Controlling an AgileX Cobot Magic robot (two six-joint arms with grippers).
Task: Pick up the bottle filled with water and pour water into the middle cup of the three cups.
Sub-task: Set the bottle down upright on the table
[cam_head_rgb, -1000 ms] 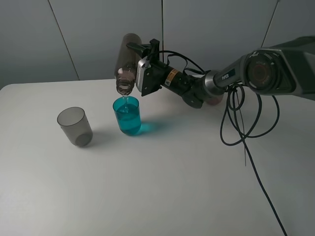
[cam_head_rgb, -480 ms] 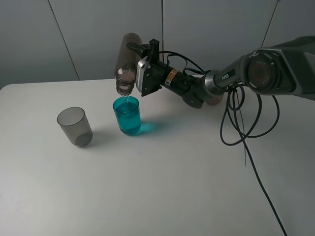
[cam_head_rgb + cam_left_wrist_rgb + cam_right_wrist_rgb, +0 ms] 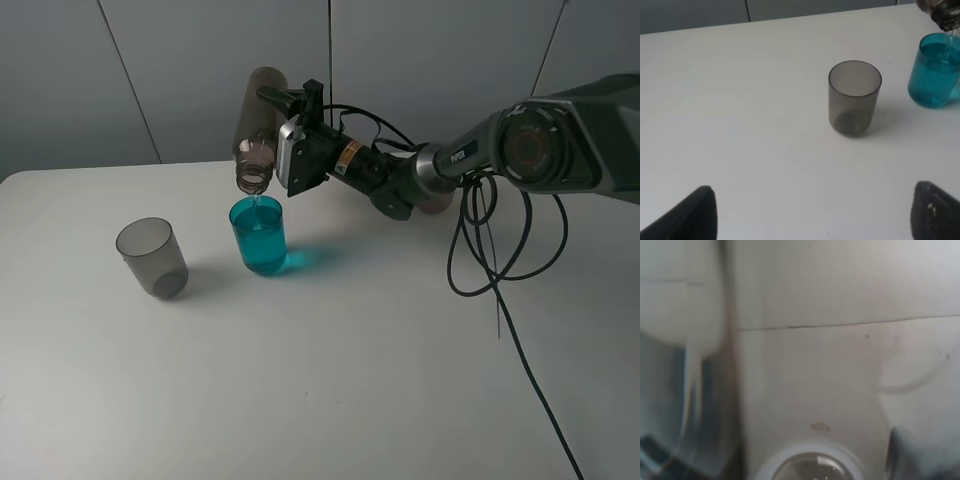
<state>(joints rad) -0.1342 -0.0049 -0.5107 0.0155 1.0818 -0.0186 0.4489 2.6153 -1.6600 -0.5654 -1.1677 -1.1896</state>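
Observation:
My right gripper is shut on the smoky brown-grey bottle and holds it tipped neck-down. The bottle's neck is just above the teal-blue middle cup, which holds water. A thin stream of water runs from the bottle neck into the teal cup in the left wrist view. The smoky grey cup stands empty to the left and also shows in the left wrist view. The pale pink cup is mostly hidden behind the right arm. My left gripper is open, high over the table and short of the grey cup. The right wrist view is blurred, close against the bottle.
Black cables hang from the right arm and loop over the right side of the white table. A grey wall stands close behind the table's back edge.

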